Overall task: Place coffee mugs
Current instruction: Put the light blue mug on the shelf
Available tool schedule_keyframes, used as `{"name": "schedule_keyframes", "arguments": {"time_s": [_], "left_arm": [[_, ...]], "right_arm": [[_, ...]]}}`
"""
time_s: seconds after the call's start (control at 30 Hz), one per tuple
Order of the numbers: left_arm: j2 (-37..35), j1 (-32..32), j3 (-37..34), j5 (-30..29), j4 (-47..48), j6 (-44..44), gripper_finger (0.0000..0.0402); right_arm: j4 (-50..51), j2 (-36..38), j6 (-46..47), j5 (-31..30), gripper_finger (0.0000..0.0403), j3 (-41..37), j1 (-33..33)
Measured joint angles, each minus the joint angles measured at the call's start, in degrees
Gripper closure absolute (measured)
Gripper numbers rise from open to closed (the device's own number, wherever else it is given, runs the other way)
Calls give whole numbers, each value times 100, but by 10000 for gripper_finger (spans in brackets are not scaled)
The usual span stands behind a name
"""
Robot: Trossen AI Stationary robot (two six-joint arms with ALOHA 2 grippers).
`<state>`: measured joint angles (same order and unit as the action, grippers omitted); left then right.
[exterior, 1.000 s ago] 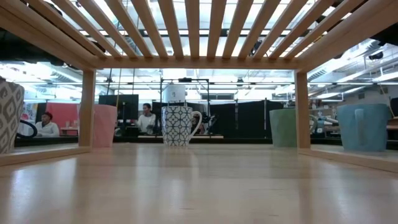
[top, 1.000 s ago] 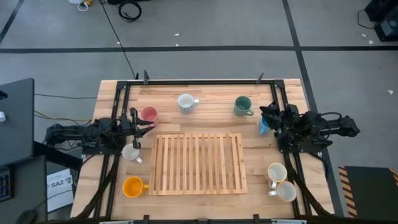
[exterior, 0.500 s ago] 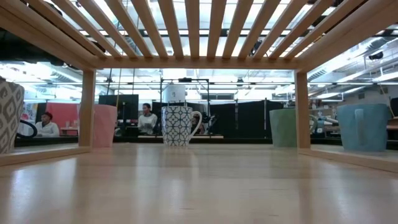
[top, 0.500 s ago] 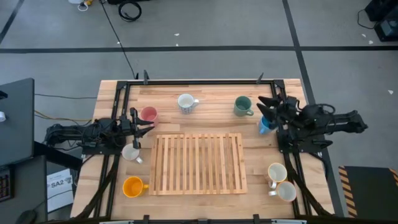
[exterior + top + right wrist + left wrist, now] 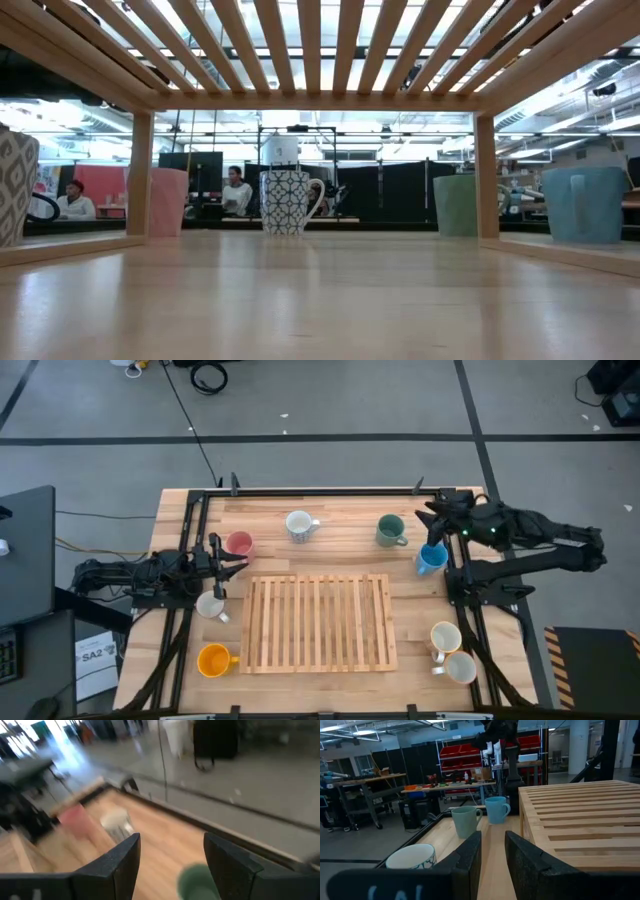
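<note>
Several coffee mugs stand upright on the table around a slatted wooden rack (image 5: 320,623). Along the far side are a pink one (image 5: 239,544), a white patterned one (image 5: 299,525), a green one (image 5: 390,531) and a blue one (image 5: 432,557). An orange mug (image 5: 214,660) and a white one (image 5: 211,605) stand at the left; a cream one (image 5: 445,637) and a white one (image 5: 460,667) at the near right. My right gripper (image 5: 430,518) hovers open above the far right, beside the green mug. My left gripper (image 5: 232,563) rests at the left edge, slightly open and holding nothing.
The rack fills the middle of the table. Black frame rails (image 5: 320,491) run along the far edge and both sides. Bare wood lies between the rack and the far row of mugs. People sit in the room beyond the table (image 5: 236,190).
My right gripper has risen from just over the blue mug and swung toward the table's far edge, its arm lifting and stretching out. The blue mug, half covered before, now shows whole. No mug has moved.
</note>
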<state>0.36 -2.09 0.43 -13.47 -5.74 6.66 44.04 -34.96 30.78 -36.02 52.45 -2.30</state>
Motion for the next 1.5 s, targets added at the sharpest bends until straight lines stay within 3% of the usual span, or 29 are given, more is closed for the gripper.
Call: {"name": "schedule_keyframes", "arguments": {"time_s": [0.23,0.57,1.07,1.5], "left_arm": [[0,0,-1,1,0,0,308],[0,-1,0,2,0,0,308],[0,-2,0,2,0,-2,308],[0,-1,0,1,2,-4,308]], "right_arm": [[1812,-805,187,1290,179,783,-837],[3564,-1891,-873,2633,180,920,-2144],[3802,-3354,-1976,2578,180,920,-3273],[3857,-4270,-2715,2783,180,920,-3437]]}}
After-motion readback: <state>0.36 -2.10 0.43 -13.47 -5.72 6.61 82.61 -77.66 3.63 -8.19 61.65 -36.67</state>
